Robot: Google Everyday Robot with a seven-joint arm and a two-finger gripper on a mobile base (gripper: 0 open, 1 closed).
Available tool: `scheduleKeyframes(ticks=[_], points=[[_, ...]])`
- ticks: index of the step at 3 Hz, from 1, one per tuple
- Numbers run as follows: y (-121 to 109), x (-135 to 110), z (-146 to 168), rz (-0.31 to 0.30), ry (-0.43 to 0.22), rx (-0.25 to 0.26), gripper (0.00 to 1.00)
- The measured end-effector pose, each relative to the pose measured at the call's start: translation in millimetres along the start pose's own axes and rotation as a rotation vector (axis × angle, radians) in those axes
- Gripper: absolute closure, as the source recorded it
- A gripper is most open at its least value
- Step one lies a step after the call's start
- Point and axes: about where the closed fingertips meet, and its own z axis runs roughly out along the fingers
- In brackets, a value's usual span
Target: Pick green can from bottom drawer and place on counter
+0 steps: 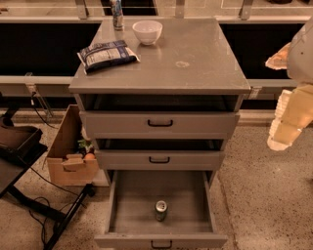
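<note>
The green can (161, 210) stands upright on the grey floor of the pulled-out bottom drawer (132, 215), near its front middle. Its silver top faces up. The counter (195, 53) is the flat grey top of the cabinet, with a small pale stain right of centre. My gripper (281, 134) hangs at the right edge of the camera view, beside the cabinet above the height of the counter. It is well above and to the right of the can and holds nothing I can see.
On the counter lie a dark snack bag (107, 54), a white bowl (147, 31) and a slim blue-white can (117, 14) at the back left. The two upper drawers (160, 123) are slightly open. A cardboard box (71, 149) and a black stand (29, 161) sit on the floor at left.
</note>
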Motion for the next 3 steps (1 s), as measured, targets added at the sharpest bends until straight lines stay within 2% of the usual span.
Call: scheduleKeyframes(ticks=[1,2,3], points=[[0,-1,0,0.003,-0.01,0.007,0.0],[10,3,30,0.041,-0.132,0.015,0.0],[50,10,90,0.052,-0.286,-0.035,0.0]])
